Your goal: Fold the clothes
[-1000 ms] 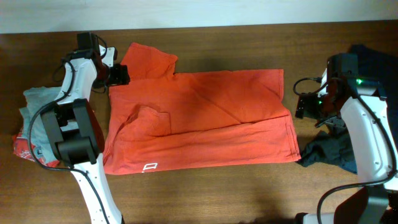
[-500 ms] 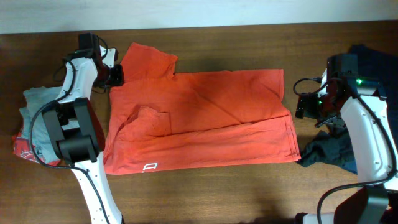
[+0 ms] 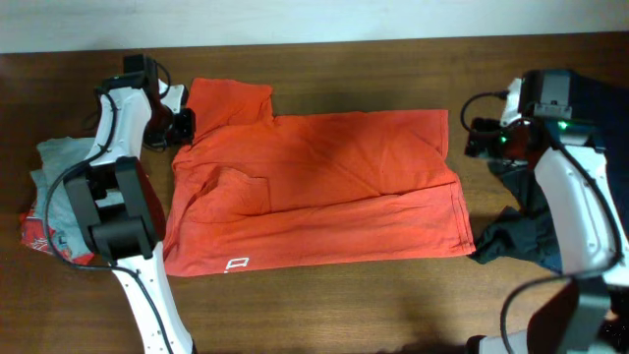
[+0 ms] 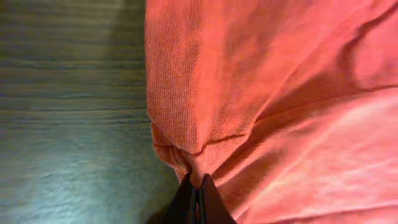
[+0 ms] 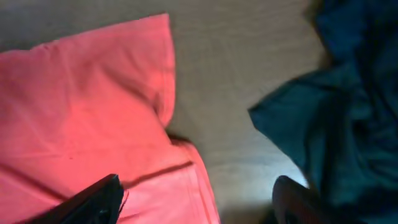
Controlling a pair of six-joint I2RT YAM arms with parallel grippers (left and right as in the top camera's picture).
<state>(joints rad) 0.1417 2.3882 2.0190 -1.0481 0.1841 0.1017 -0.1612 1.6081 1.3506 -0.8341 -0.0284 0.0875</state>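
— While the left gripper (image 4: 196, 198) was nipping a pucker of the orange-red T-shirt (image 3: 314, 187) between pressed-together fingers, how far along did the folding look?
— Early, probably. The shirt lay spread nearly flat, running from that pinch at its edge across to just short of the right gripper (image 3: 479, 139), whose jaws stood wide apart on nothing. The creases suggested one lengthwise fold at most, and the sleeve just beside the left gripper stuck out unfolded.
— And the rest?
— The dark navy garment (image 3: 521, 241) lay crumpled on the right gripper's other side, seemingly untouched. A heap of grey and red cloth (image 3: 44, 202) sat behind the left arm.
— The surface, the room?
— A dark wooden table (image 3: 393, 305). A pale wall (image 3: 295, 18) ran along its far edge. Nothing more showed.
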